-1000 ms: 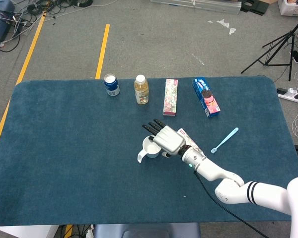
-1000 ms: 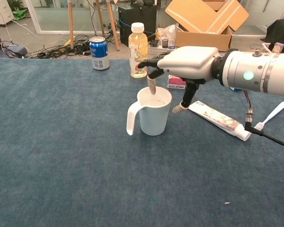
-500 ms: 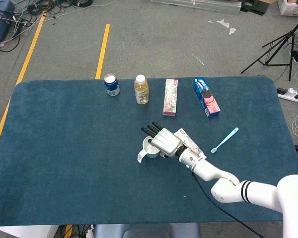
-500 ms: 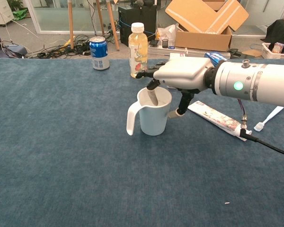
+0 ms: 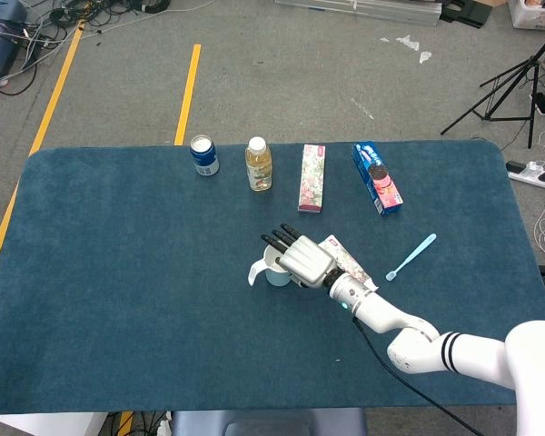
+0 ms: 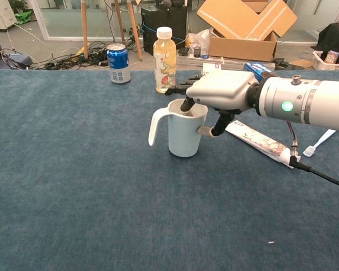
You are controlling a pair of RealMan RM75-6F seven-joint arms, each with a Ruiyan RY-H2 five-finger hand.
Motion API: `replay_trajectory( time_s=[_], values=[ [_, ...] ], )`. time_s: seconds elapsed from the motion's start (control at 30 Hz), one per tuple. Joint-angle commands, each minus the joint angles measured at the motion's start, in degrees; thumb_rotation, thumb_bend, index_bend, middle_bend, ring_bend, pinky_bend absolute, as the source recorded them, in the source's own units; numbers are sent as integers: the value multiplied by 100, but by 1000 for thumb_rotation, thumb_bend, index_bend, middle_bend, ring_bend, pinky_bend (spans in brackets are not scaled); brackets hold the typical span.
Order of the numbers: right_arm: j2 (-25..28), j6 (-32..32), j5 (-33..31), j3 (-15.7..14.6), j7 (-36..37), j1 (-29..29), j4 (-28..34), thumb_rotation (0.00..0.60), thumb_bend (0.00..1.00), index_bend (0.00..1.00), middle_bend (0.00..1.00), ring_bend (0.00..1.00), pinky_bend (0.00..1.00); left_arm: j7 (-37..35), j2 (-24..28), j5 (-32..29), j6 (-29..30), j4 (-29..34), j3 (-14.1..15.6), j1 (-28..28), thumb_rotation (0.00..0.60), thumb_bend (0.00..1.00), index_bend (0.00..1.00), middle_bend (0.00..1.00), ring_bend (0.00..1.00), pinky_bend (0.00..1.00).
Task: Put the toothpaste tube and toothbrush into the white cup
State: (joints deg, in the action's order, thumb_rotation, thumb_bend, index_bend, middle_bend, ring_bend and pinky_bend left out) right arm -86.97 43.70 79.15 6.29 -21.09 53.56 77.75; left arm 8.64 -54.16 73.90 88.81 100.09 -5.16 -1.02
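The white plastic cup with a curved handle [image 6: 182, 129] stands on the dark blue felt-covered table [image 5: 118, 272] near its middle, its handle turned away from the robot's right hand [image 6: 220, 90], and it appears to hang slightly above the cloth or sit tilted in the chest view, though I cannot tell which. The right hand grips it by the rim: a dark fingertip dips inside the mouth while the thumb presses on the outer wall, so the wall is pinched between them, a hold that would suit shifting the cup toward the other items. The remaining fingers stretch forward over the opening, spread flat. Just beside the cup, under the forearm, lies the white toothpaste tube with a patterned label [image 6: 260, 142], flat on the cloth and not yet in the cup; the pale blue toothbrush [image 5: 411, 256] lies farther to the right, well apart. Along the far edge stand a blue drinks can [image 5: 203, 154], a clear bottle of yellow liquid with a white cap [image 5: 259, 163], a tall pink patterned carton [image 5: 312, 178] and a blue biscuit box [image 5: 377, 176]. From the head view the hand covers most of the cup, so its inside is hidden, and the tube's end nearest the cup shows beside the hand. Only a dark fingertip of the left hand appears, at the head view's left edge.
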Motion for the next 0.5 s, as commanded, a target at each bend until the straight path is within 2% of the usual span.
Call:
replay_trajectory(
  time_s=[0.03,0.3,0.5],
  values=[
    [18,39,11,-22,4,-21,9,600,347,620,0,0,65,7,-3,1,-7,-2,4,1,600,0,381,135,157,98],
    [233,340,194,-155,35,-192,207,600,346,634,0,0,65,37,-17,-29,-53,-22,1,15,600,0,381,135,157,99],
    [679,901,656,-433,-35,-519,699,600,347,636,0,0,65,119,-53,-68,-126,-51,10,46,600,0,381,135,157,99]
  ],
)
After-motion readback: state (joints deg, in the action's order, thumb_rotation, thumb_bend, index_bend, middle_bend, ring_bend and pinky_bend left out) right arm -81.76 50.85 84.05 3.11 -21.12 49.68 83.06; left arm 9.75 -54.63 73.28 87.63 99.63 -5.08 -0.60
